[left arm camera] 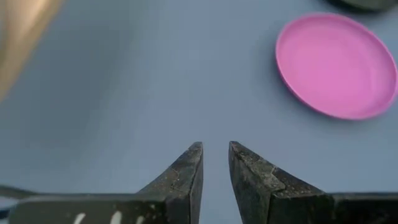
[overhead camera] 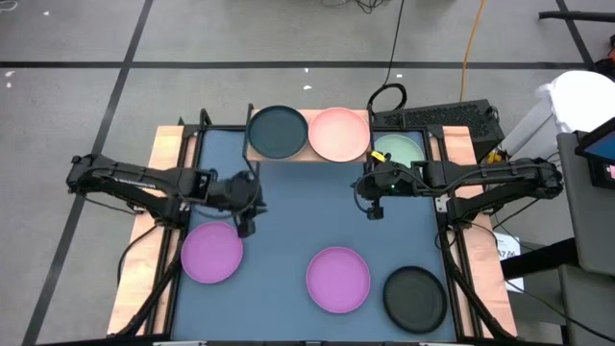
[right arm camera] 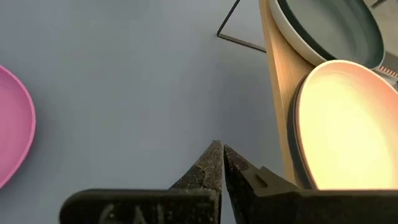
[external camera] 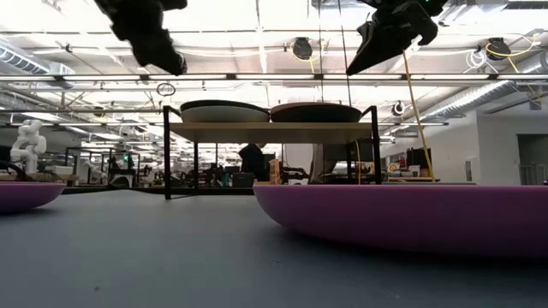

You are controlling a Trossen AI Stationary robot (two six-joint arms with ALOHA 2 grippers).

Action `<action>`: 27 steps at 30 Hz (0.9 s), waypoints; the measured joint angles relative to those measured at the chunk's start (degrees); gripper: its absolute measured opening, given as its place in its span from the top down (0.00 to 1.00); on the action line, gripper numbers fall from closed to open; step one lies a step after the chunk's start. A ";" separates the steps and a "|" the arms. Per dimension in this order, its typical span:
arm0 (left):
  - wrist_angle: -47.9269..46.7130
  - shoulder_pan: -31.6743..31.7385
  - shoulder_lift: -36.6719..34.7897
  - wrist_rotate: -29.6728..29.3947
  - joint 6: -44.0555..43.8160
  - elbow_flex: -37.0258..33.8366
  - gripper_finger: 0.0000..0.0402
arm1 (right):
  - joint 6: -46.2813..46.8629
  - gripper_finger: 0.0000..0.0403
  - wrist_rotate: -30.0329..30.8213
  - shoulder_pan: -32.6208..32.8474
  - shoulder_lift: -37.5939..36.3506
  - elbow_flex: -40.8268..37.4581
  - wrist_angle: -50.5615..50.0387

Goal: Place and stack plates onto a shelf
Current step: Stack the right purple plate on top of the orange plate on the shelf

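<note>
The shelf [overhead camera: 309, 154] stands at the table's far edge and carries a dark charcoal plate [overhead camera: 277, 132] and a pink plate [overhead camera: 338, 134]; in the right wrist view each seems to rest on another plate's rim. A mint green plate [overhead camera: 402, 149] lies right of the shelf, partly under my right arm. Two purple plates [overhead camera: 211, 252] [overhead camera: 338, 279] and a dark plate [overhead camera: 415, 298] lie on the near half of the table. My left gripper [overhead camera: 245, 227] hangs above the table just beyond the left purple plate, open by a narrow gap [left arm camera: 216, 149]. My right gripper [overhead camera: 374, 210] hovers in front of the shelf's right end, shut [right arm camera: 219, 148].
Bare blue-grey tabletop [overhead camera: 307, 211] spreads between the two grippers and the shelf. Wooden side rails [overhead camera: 168, 144] and black frame bars border the table. A keyboard [overhead camera: 437, 117] and cables lie beyond the far right corner.
</note>
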 joint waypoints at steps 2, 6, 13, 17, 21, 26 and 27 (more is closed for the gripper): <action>-1.15 -3.24 0.00 -2.07 -2.10 -0.08 0.80 | 1.50 1.00 0.00 0.13 0.00 0.00 0.00; -0.95 -9.27 -0.02 -4.63 -6.73 -2.68 0.80 | 4.03 1.00 -0.01 1.30 0.00 0.00 0.01; 0.38 -16.75 0.00 -4.81 -19.59 -10.12 0.80 | 5.86 1.00 -2.55 4.63 0.00 0.00 0.00; 0.56 -20.25 0.00 -4.83 -26.44 -11.98 0.80 | 9.96 1.00 -6.14 6.77 0.00 -0.11 0.11; 1.42 -23.96 0.00 -5.10 -31.65 -12.95 0.80 | 14.80 1.00 -6.04 9.71 0.03 -3.05 0.35; 1.32 -28.93 0.00 -9.17 -32.66 -13.05 0.80 | 15.62 1.00 -6.05 11.93 0.00 -6.60 1.51; 1.32 -29.75 0.00 -9.38 -32.46 -13.05 0.80 | 15.60 1.00 -6.08 12.11 0.04 -7.26 2.15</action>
